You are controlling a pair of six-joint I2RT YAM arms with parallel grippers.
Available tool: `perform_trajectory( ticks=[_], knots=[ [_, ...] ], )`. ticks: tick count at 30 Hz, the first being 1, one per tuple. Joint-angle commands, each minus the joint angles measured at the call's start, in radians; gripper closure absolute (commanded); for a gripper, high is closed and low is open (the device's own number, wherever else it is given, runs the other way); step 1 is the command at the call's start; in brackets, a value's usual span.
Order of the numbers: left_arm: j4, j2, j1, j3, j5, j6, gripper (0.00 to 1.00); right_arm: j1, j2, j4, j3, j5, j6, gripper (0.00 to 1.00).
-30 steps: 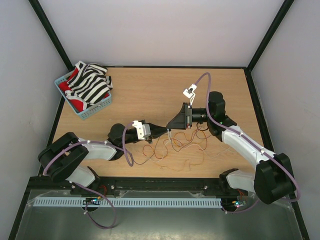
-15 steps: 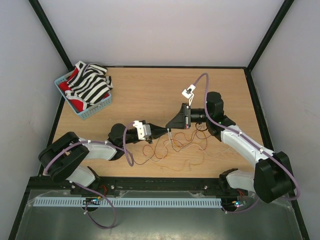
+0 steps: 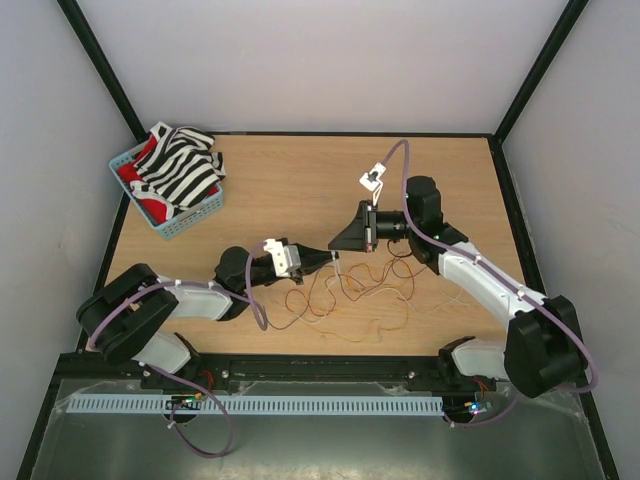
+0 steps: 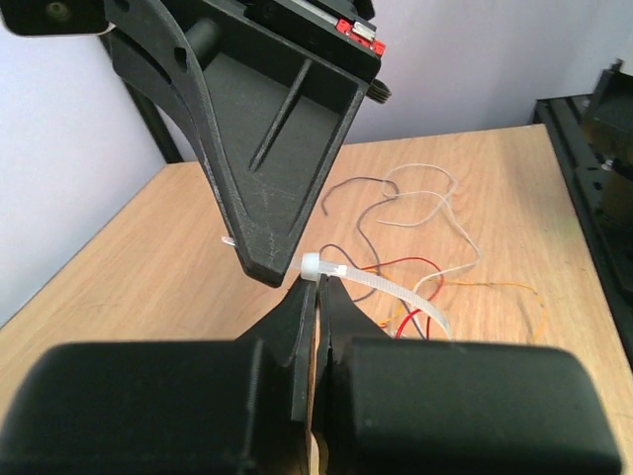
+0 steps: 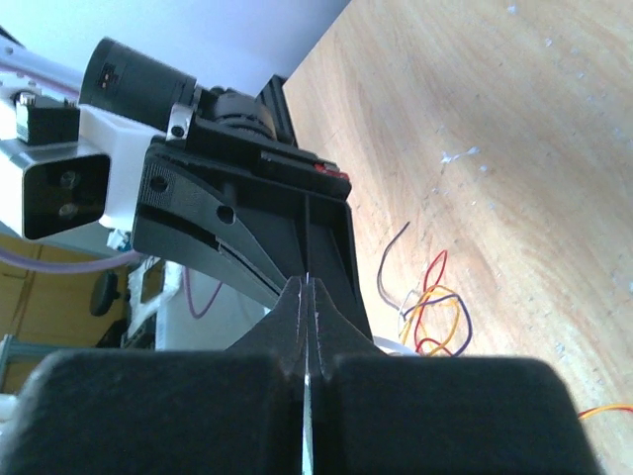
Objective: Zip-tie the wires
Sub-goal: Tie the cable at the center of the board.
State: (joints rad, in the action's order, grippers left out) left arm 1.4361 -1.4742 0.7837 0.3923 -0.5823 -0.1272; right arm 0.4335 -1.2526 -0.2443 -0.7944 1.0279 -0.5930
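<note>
The zip tie (image 4: 396,291) is a pale strip; its square head sits at my left gripper (image 4: 318,279), which is shut on it just behind the head. The strip curves down to the right over the wires (image 4: 413,198). My right gripper (image 4: 269,265) is tip to tip with the left one, shut, with a pale sliver sticking out beside its tip. In the top view the left gripper (image 3: 334,259) and right gripper (image 3: 335,247) meet above the tangled wires (image 3: 355,295). The right wrist view shows shut jaws (image 5: 308,287) and wires (image 5: 435,309) below.
A blue basket (image 3: 192,224) with striped and red cloth (image 3: 180,165) stands at the far left of the wooden table (image 3: 300,180). Black frame posts and grey walls ring the table. A rail runs along the near edge.
The left gripper has hardly moved; the right gripper has shifted slightly toward the far side. The wires lie much as before.
</note>
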Motion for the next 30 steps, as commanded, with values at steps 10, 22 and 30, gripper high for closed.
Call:
perform_trajectory(
  ticks=[10, 22, 30],
  knots=[
    [0.045, 0.049, 0.005, -0.049, 0.049, -0.034, 1.00, -0.016, -0.138, 0.058, -0.242, -0.112, 0.059, 1.00],
    [0.044, 0.042, 0.015, -0.055, 0.044, -0.030, 1.00, -0.027, -0.130, 0.034, -0.249, -0.094, 0.040, 1.00],
    [0.044, 0.054, 0.001, -0.043, 0.050, -0.011, 0.81, -0.026, -0.066, -0.018, -0.140, 0.049, -0.007, 1.00]
  ],
)
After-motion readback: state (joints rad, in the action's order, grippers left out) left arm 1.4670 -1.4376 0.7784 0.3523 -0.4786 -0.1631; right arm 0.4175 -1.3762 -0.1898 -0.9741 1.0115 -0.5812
